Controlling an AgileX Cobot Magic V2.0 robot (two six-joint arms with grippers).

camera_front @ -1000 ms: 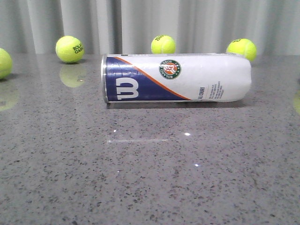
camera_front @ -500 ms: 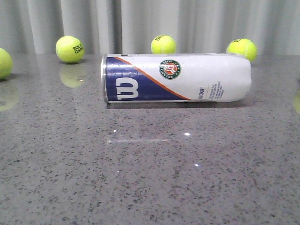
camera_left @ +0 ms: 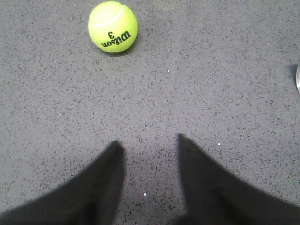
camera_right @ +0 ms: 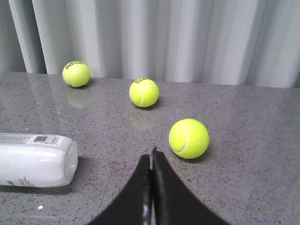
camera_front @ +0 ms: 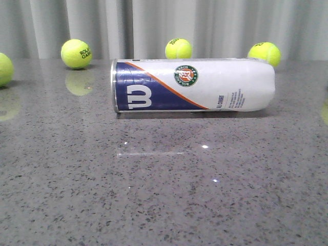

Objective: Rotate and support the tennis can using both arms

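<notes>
Tennis can lies on its side across the middle of a grey speckled table, metal rim toward the robot's left, navy W logo facing the camera. Four yellow-green tennis balls sit behind it near a pale curtain. Neither arm touches the can. The left gripper hovers over bare tabletop with its fingers spread, a Wilson ball beyond. The right gripper has its fingers pressed together, empty, near the can's clear end.
</notes>
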